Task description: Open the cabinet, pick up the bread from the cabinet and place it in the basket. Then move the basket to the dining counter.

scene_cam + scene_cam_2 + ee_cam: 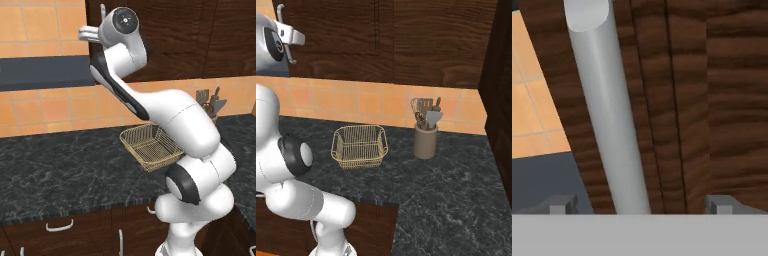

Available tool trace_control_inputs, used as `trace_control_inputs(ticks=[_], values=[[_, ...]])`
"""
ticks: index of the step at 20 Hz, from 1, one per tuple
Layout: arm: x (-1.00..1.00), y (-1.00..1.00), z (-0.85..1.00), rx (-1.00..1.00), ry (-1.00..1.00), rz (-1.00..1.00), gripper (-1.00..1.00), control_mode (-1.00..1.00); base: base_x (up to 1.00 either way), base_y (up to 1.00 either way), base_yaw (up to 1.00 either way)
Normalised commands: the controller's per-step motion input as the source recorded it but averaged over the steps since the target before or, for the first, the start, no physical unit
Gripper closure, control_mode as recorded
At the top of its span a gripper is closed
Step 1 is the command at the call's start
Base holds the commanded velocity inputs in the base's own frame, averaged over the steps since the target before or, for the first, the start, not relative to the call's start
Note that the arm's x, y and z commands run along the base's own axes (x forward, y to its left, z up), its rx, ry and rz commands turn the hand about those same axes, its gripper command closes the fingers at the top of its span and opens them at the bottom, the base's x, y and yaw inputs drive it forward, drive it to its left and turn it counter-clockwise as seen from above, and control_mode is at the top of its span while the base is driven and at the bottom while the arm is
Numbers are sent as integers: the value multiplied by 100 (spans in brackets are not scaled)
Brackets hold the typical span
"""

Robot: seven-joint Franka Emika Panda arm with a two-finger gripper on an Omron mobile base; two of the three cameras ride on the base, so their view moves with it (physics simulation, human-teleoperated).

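Two fingertips spread wide, the gripper [639, 205] holding nothing, straddling the handle [604, 115] of the cabinet [712, 100], whose door is shut, the bread presumably inside. The bar sits left of centre, so closing now risks a lopsided pinch that slips mid-pull. The basket [359, 145] waits on the counter [456, 190] below.

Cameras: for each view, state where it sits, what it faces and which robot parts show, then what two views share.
Left base view: behind the arm's left, facing the basket on the black counter; arm rises lower right.
Right base view: behind its right, facing the utensil holder; arm at left.
Hand view: on the hand, facing the cabinet handle between open gripper tips.
Both base views share the basket.
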Motion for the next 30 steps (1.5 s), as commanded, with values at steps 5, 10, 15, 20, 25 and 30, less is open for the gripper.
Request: trace_control_inputs(ticks=[5, 10, 15, 20, 25, 30], values=[[79, 23, -9, 5, -5, -2, 100, -100, 0, 0, 0], [45, 9, -7, 0, -1, 0, 100, -100, 0, 0, 0], [0, 6, -10, 0, -3, 0, 100, -100, 0, 0, 0], [-15, 0, -54, 0, -19, 0, 100, -100, 0, 0, 0], [-83, -25, -34, 5, -20, 0, 100, -100, 0, 0, 0], [-100, -65, 2, 13, -4, 0, 100, -100, 0, 0, 0]])
